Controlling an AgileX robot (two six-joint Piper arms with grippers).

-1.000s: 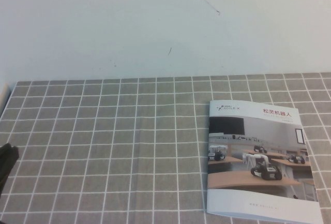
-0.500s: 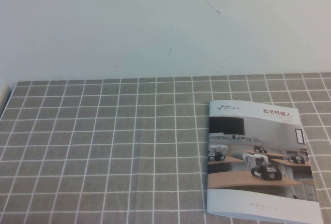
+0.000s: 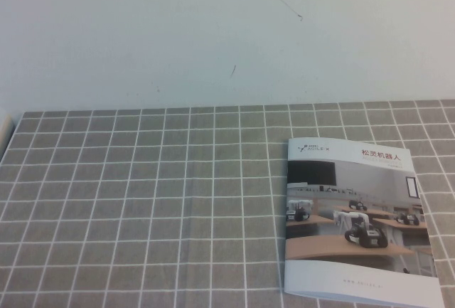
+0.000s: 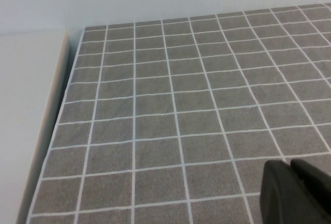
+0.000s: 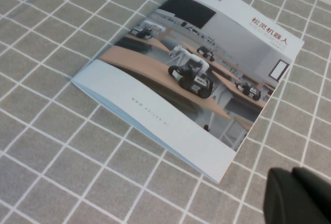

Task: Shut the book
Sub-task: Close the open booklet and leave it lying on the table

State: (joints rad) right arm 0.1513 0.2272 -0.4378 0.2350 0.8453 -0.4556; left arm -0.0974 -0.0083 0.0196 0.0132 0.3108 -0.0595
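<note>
The book [image 3: 355, 222] lies closed and flat on the grey checked cloth at the right of the table, front cover up, showing a photo of robots on desks. The right wrist view shows the same book [image 5: 196, 69] with its bottom edge toward the camera. My right gripper [image 5: 292, 173] hangs shut and holding nothing above the cloth, just off the book's near corner and apart from it. My left gripper [image 4: 289, 166] is shut over bare cloth on the left side, far from the book. Neither gripper appears in the high view.
The grey checked cloth [image 3: 156, 194] covers the table up to a white wall [image 3: 213, 30] at the back. A white ledge [image 4: 26, 110] runs along the cloth's left edge.
A dark part of the left arm that showed at the left edge of the high view one second ago has left that view. The book has not moved.
</note>
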